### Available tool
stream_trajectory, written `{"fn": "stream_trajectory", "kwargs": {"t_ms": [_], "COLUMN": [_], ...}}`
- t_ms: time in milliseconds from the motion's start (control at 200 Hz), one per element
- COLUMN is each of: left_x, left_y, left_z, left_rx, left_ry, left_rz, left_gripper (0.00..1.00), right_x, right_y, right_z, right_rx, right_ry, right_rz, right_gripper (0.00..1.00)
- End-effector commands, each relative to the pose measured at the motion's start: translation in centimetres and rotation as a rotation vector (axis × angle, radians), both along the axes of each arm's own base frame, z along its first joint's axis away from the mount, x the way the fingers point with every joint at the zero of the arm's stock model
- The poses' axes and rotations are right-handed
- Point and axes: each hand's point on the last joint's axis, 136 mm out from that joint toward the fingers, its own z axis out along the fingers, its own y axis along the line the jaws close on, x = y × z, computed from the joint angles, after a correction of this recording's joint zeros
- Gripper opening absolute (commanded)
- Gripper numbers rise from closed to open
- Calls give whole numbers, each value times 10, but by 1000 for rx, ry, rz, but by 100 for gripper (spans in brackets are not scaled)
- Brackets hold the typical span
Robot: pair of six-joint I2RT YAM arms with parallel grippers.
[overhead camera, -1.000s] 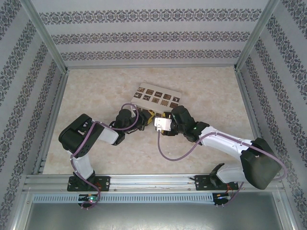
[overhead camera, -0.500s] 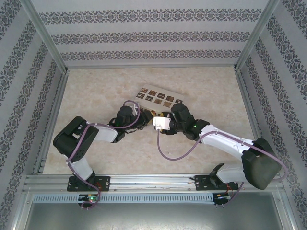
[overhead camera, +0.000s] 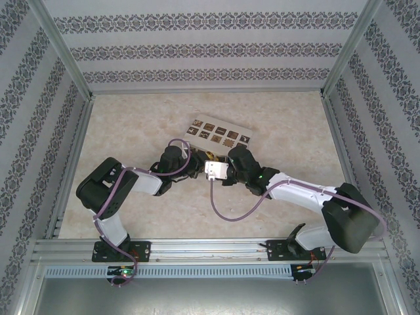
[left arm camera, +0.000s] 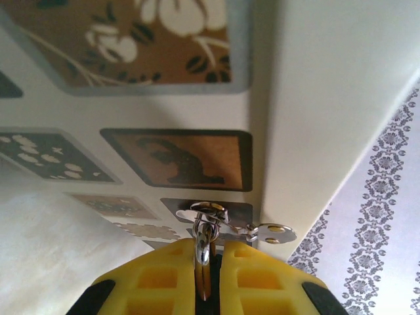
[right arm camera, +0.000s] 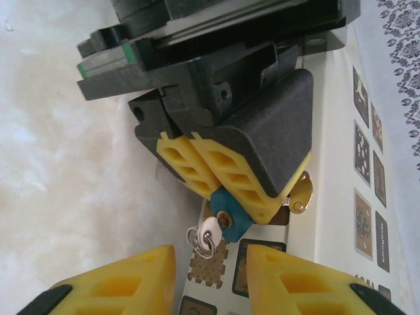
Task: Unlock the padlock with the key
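My right gripper (right arm camera: 210, 262) has narrowed over the last second. Its two yellow sides stand closer than they did, yet there is a clear gap between them and they pinch nothing. In the overhead view my right wrist has moved only slightly left, near the middle of the frame, and it still meets my left gripper (overhead camera: 195, 164) just below the patterned box (overhead camera: 218, 134).

The left gripper has not changed. It is pressed together on the padlock (right arm camera: 233, 215), whose blue body pokes out below it at the centre of the right wrist view. The key (right arm camera: 210, 230), pale-headed with a small ring, seems to sit in the blue end, just above the gap of my right gripper.

I judge I am closing in to take the key. It is not yet gripped, and the lock is not turned.
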Motion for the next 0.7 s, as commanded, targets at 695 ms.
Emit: {"fn": "stream_trajectory", "kwargs": {"t_ms": [695], "left_x": [6], "left_y": [-7], "left_z": [29], "left_rx": [-106], "left_ry": [-34], "left_rz": [34], "left_gripper": [0], "right_x": [16], "right_y": [9], "right_z": [-6], "right_rx": [3], "right_ry": [-50], "right_rz": [-35], "right_gripper": [15]}}
